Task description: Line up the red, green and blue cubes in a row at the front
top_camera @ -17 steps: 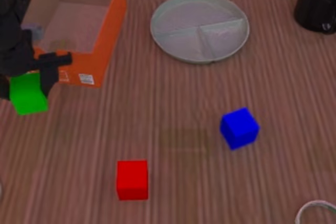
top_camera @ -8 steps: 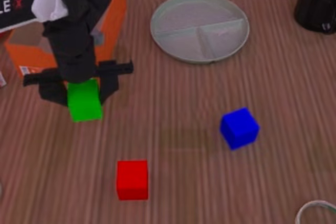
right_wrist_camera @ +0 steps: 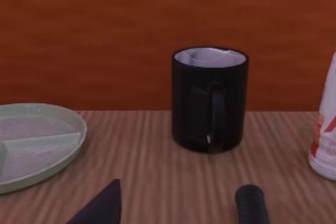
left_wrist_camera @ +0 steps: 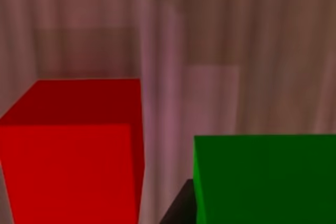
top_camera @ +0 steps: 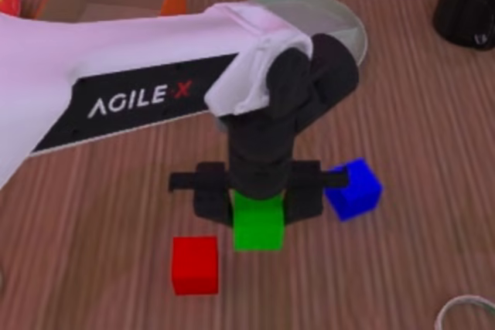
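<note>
While the blue cube [top_camera: 353,188] is waiting at 2 o'clock, the left claw [top_camera: 257,222] is gripping the green cube [top_camera: 257,224] beside the red cube [top_camera: 194,265].

Top view: straight down on the wooden table [top_camera: 433,152] from above, wide enough to take in the left arm [top_camera: 116,83], the divided plate [top_camera: 352,32] and a black mug [top_camera: 468,1] at the far right corner. Left wrist view: very close, low over the table, filled by the red cube [left_wrist_camera: 71,150] and green cube [left_wrist_camera: 265,177], both shared with the top view. Right wrist view: low, near level, facing the mug [right_wrist_camera: 210,98] and plate [right_wrist_camera: 37,142], also shared with the top view.
</note>
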`<action>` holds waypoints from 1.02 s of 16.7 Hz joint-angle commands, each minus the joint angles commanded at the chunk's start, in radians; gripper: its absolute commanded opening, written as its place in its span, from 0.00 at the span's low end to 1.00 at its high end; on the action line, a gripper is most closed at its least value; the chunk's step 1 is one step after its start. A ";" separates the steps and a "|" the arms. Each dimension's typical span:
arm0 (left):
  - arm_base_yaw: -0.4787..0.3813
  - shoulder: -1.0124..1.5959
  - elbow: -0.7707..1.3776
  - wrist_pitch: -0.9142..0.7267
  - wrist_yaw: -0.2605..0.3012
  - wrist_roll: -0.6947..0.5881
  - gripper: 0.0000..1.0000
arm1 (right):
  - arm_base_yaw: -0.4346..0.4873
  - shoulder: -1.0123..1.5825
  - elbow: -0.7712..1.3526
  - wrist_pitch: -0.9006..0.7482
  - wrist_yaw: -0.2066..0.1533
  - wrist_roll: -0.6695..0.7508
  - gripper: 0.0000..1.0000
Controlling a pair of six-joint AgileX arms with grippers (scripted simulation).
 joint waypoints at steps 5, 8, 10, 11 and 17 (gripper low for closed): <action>-0.047 -0.009 0.003 -0.001 -0.003 -0.043 0.00 | 0.000 0.000 0.000 0.000 0.000 0.000 1.00; -0.043 0.000 -0.013 0.017 -0.002 -0.040 0.00 | 0.000 0.000 0.000 0.000 0.000 0.000 1.00; -0.045 0.016 -0.052 0.073 -0.002 -0.038 0.00 | 0.000 0.000 0.000 0.000 0.000 0.000 1.00; -0.046 0.027 -0.076 0.112 -0.002 -0.038 0.00 | 0.000 0.000 0.000 0.000 0.000 0.000 1.00; -0.048 0.072 -0.170 0.253 -0.002 -0.043 0.00 | 0.000 0.000 0.000 0.000 0.000 0.000 1.00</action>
